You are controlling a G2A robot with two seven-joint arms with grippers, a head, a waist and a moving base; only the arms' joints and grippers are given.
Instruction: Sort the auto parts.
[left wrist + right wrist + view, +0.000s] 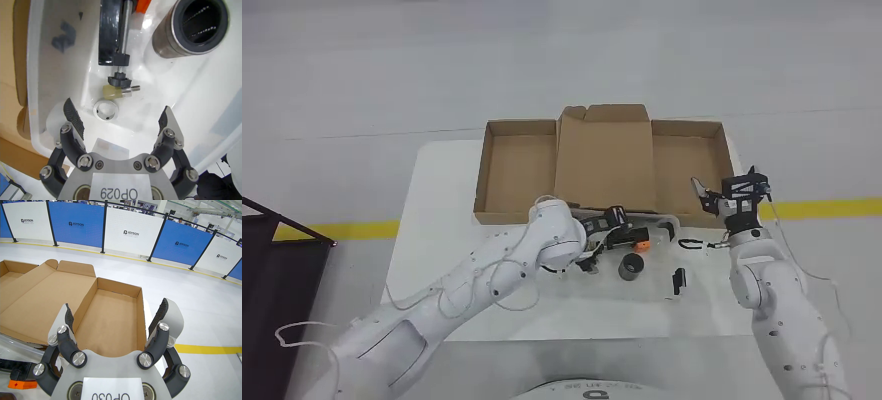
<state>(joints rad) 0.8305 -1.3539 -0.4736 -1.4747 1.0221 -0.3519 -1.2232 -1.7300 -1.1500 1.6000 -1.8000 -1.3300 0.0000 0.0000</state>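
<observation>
My left gripper hangs open inside the white plastic bin, just above its floor, with nothing between its fingers. Right in front of it lie a small silver ring and a yellowish stud with a threaded tip. Beyond them are a black bracket with a steel rod, an orange piece and a steel cylindrical bearing. In the top view the bearing sits mid-table beside the left arm. My right gripper is open and empty, held over the box's right compartment.
A three-part cardboard box stands at the back of the table. A black hook and a small black part lie near the right arm. The right wrist view shows the black bracket and the orange piece.
</observation>
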